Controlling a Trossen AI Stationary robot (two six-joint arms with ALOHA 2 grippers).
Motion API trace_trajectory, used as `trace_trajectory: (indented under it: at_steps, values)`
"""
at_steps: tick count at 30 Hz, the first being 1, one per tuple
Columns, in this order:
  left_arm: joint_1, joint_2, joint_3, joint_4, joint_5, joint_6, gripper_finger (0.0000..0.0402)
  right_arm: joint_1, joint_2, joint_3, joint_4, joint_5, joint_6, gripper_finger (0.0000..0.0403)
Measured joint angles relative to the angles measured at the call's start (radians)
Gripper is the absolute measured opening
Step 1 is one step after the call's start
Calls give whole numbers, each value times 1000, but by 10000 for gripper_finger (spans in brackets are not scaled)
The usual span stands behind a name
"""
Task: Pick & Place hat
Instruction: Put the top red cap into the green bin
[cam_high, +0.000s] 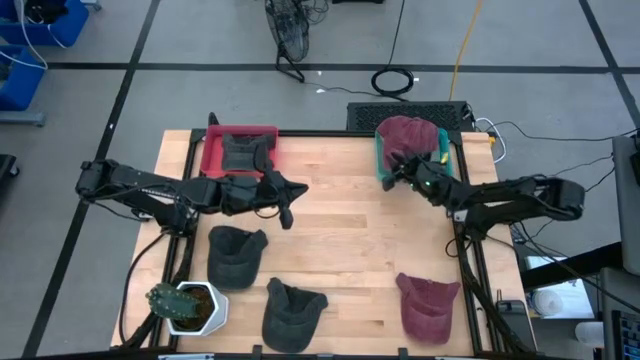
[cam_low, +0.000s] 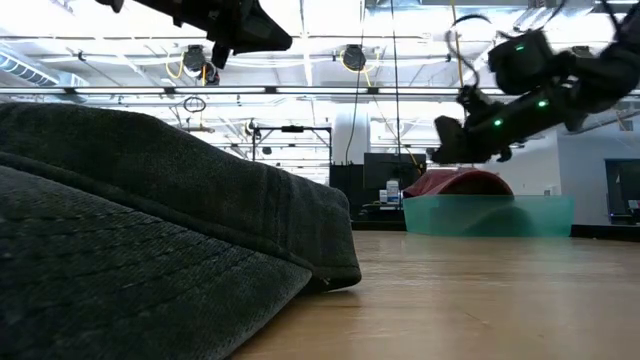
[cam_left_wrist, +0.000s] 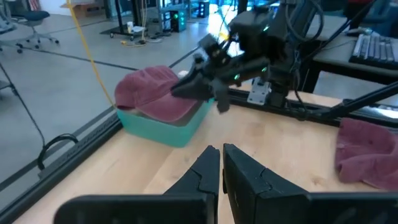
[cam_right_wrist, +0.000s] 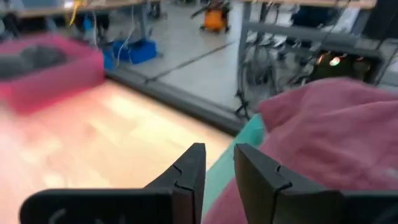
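Placing step: right hand (cam_high: 406, 172) hovered beside maroon cap (cam_high: 408, 135) in teal bin (cam_high: 382, 160), fingers slightly parted, empty. Next likely maroon cap on desk (cam_high: 340, 210).

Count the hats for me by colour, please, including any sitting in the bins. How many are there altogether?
Dark grey hats: 3, one in the red bin, one near the plant, one at the front middle.
Maroon hats: 2, one in the teal bin, one at the front right.
Total: 5 hats.
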Motion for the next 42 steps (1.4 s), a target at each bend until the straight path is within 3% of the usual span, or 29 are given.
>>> trace_trajectory:
  at_steps: [6, 15, 24, 29, 42]
  values:
    - [6, 0, 0, 6, 28, 12, 26, -27, 37, 86, -305, 38, 14, 59]
    - [3, 0, 0, -19, 30, 10, 26, -61, -115, 88, -608, 32, 103, 33]
    - [-14, 0, 0, -27, 30, -12, 26, -53, -310, 87, -772, 7, 97, 23]
    - [-33, 0, 0, -30, 30, -12, 26, -101, -318, 86, -882, 30, 97, 22]
    - [-48, -1, 0, -48, 30, -2, 26, -164, -322, 31, -910, 1, 108, 22]
